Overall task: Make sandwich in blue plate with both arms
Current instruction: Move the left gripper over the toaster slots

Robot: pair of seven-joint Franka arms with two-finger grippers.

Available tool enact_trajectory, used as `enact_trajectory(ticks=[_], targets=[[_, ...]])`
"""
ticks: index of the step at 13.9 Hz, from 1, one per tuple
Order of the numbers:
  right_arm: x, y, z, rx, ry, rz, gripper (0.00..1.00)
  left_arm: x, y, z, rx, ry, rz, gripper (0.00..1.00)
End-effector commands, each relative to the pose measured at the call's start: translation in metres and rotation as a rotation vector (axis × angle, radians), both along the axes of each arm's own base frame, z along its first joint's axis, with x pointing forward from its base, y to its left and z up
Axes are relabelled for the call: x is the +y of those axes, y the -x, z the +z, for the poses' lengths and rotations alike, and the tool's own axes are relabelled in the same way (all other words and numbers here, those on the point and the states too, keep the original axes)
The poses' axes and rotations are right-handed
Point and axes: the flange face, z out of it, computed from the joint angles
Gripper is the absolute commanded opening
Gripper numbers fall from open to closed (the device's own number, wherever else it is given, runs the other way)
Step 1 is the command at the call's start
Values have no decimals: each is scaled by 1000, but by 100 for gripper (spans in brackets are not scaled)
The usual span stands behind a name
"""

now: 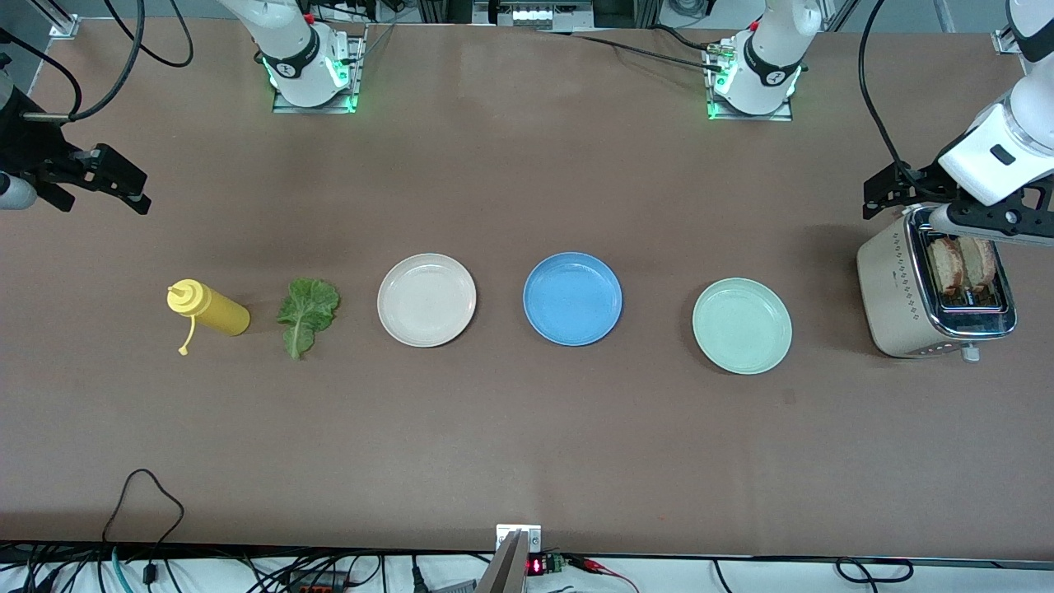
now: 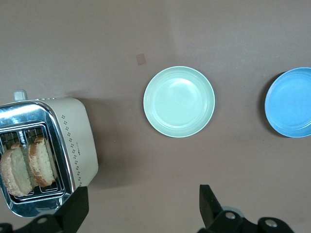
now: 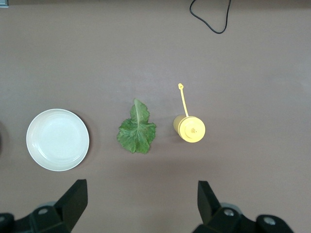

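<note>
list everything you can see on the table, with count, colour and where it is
blue plate: 1, medium blue, bare, mid-table between the other two plates
cream-white plate: 1, beside the blue plate, toward the right arm's end
mint-green plate: 1, pale green, toward the left arm's end
lettuce leaf: 1, green, flat on the table between the cream-white plate and the bottle
squeeze bottle: 1, yellow, cap off on its tether
toaster: 1, beige and chrome, at the left arm's end
bread slices: 2, light brown, standing in the toaster slots
left gripper: black, open, over the toaster
right gripper: black, open, raised above the table by the bottle
</note>
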Motion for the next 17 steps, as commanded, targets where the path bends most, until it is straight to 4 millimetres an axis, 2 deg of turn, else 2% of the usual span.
enact_trajectory(ticks=[1,7,9,11,13,14,15,17], targets=[[2,0,5,-9,-3,-8,100,2,-7,2,3,-14,-7,100],[2,0,5,-10,-3,-10,100,2,-8,1,6,-15,2,100],[2,-1,4,-8,-3,-10,100,1,1,-6,85,-21,6,100],[2,-1,4,-8,-3,-10,100,4,1,-4,113,-30,6,100],[4,-1,4,-8,-3,-7,100,19,-6,-19,165,-29,33,100],[4,-1,4,-6,-3,-7,100,29,-20,-44,210,-26,48,100],[4,-1,4,-6,-3,-7,100,36,-28,-52,229,-24,58,100],[4,-1,4,-6,-3,-7,100,62,-32,-59,242,-88,66,100]])
